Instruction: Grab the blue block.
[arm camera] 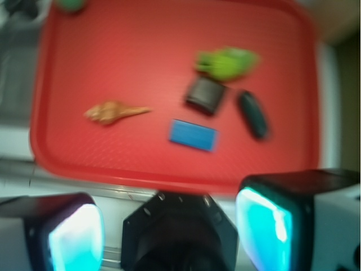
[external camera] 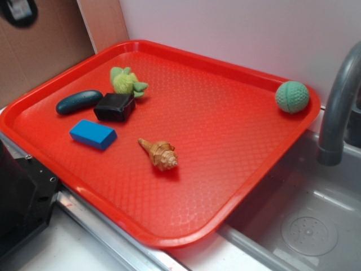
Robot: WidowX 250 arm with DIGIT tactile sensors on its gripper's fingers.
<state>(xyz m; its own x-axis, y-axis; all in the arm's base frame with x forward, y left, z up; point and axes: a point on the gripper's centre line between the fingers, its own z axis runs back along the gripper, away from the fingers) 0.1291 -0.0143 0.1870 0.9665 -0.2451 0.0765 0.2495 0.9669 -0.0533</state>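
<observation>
Blue block (external camera: 93,134): small flat bright-blue rectangle with rounded corners, lying flat on the tray's left part, touched by nothing; in the wrist view (arm camera: 193,135) it sits a little right of centre, blurred
Black box (external camera: 115,106): glossy, dark, at about 1 o'clock from the blue block in the exterior view, near it but apart; in the wrist view (arm camera: 206,95) it lies at 12 to 1 o'clock of the block
Teal pebble (external camera: 78,101): dark oblong, at about 11 o'clock from the blue block, just beside the black box on its left; in the wrist view (arm camera: 253,114) it appears at 2 o'clock of the block
Green plush toy (external camera: 127,82): soft, lime-green, at 12 to 1 o'clock from the black box, apparently touching its far edge; seen blurred in the wrist view (arm camera: 228,61)
Seashell (external camera: 159,154): tan spiral, lying on its side at about 4 o'clock from the blue block, well apart from it; in the wrist view (arm camera: 113,112) at 9 to 10 o'clock
Green ball (external camera: 292,96): textured, at the tray's far right corner, well apart from all else
Tray (external camera: 225,135): red, textured surface, raised rim, resting over the edge of a grey sink (external camera: 307,226)
Faucet (external camera: 338,107): grey, curved, at the right edge
Gripper (arm camera: 169,228): seen mainly in the wrist view, above the tray's near rim at 6 o'clock of the block; jaws spread wide, nothing between them
</observation>
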